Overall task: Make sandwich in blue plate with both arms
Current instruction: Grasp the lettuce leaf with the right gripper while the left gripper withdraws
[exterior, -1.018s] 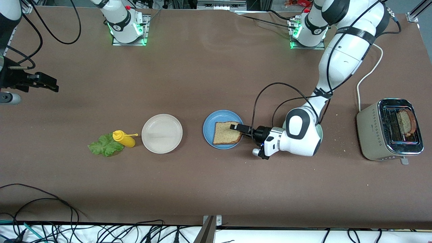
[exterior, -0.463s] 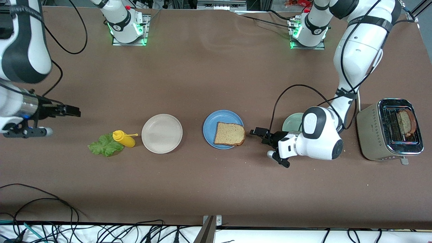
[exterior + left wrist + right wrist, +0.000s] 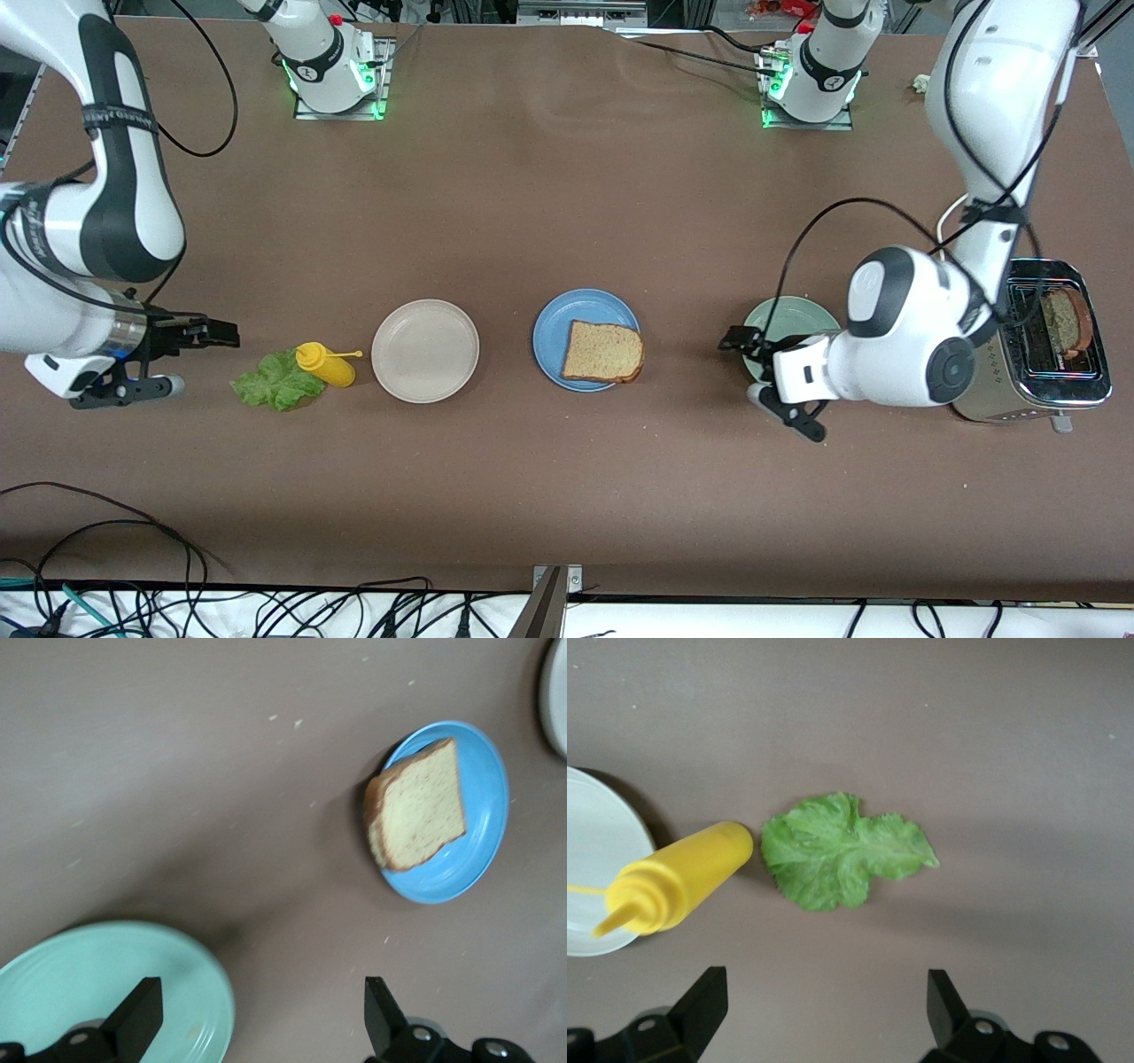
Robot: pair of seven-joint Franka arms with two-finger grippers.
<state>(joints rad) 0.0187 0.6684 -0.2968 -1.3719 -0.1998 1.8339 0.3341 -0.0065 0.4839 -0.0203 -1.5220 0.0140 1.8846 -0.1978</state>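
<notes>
1. One bread slice (image 3: 602, 352) lies flat in the blue plate (image 3: 554, 323), its corner overhanging the rim toward the left arm's end of the table (image 3: 567, 195). The sandwich has only this bottom layer so far.
2. The lettuce leaf (image 3: 276, 382) lies on the table near the right arm's end, touching the yellow mustard bottle (image 3: 326, 364), which stands upright just beside the beige plate (image 3: 425, 351).
3. The right gripper (image 3: 217, 334) hovers well above the table beside the lettuce, jaws spread wide and empty; in the right wrist view the leaf (image 3: 842, 850) sits between and ahead of its fingertips (image 3: 700, 992).
4. The left gripper (image 3: 740, 341) is over the rim of the pale green plate (image 3: 788, 319), jaws wide open and holding nothing, well apart from the blue plate.
5. A second slice of bread (image 3: 1063, 321) stands in the toaster (image 3: 1019, 354).
6. The step in hand looks like fetching the lettuce. The next move calls for the right gripper to descend on the leaf, avoid the bottle, pinch the thin leaf, and carry it onto the slice.
</notes>
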